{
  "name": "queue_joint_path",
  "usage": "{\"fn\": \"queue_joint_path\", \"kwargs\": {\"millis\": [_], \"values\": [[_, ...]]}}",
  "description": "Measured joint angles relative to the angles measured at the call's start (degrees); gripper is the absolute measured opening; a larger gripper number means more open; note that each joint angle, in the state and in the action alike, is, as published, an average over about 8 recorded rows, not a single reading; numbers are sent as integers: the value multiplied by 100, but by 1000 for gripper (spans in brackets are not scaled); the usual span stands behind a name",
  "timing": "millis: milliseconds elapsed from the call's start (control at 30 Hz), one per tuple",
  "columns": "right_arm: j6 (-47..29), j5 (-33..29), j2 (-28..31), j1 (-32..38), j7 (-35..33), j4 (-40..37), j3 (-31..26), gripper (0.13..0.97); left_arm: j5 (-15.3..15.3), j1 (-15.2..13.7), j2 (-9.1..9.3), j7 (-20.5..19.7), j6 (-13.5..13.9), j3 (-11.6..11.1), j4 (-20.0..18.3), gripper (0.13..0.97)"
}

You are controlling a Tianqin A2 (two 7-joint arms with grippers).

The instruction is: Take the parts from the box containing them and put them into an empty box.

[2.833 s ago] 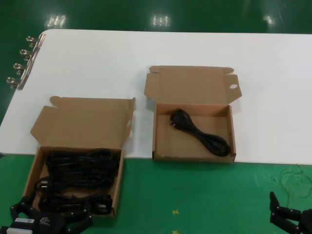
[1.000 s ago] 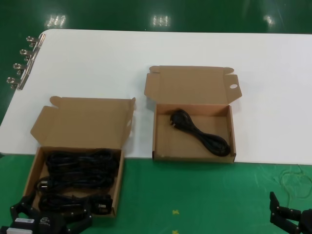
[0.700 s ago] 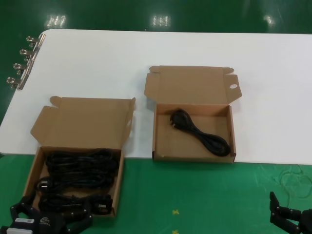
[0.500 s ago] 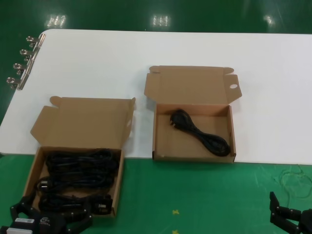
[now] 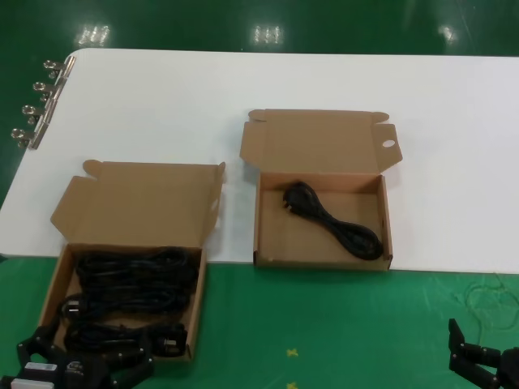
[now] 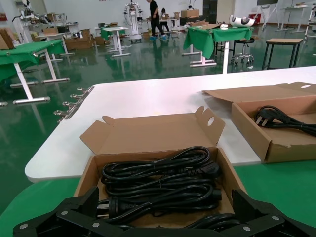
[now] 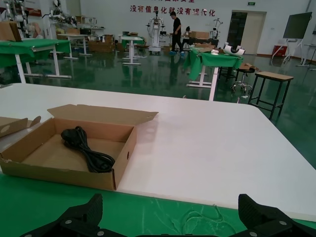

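Right wrist view: red wall lettering readable; left gripper spread, right gripper spread.

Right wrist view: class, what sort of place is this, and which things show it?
Probably a robotics lab or factory training hall: a glossy green floor, rows of green-covered work tables, and other robot rigs standing at the back with people nearby.

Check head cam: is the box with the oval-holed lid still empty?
No, the box with the oval-holed lid already holds one black cord lying across its floor.
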Motion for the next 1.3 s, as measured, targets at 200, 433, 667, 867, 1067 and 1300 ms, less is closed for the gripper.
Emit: {"fn": "queue_joint_path", "kwargs": {"millis": [200,433,667,867,1067,1300], "values": [[0,0,0,0,0,0,0,966,0,0,0,0,0,0,0,966],[0,0,0,0,0,0,0,966,0,0,0,0,0,0,0,966],[0,0,0,0,0,0,0,966,0,0,0,0,0,0,0,966],[0,0,0,0,0,0,0,966,0,0,0,0,0,0,0,966],[0,0,0,0,0,0,0,966,0,0,0,0,0,0,0,966],[0,0,0,0,0,0,0,966,0,0,0,0,0,0,0,966]]}}
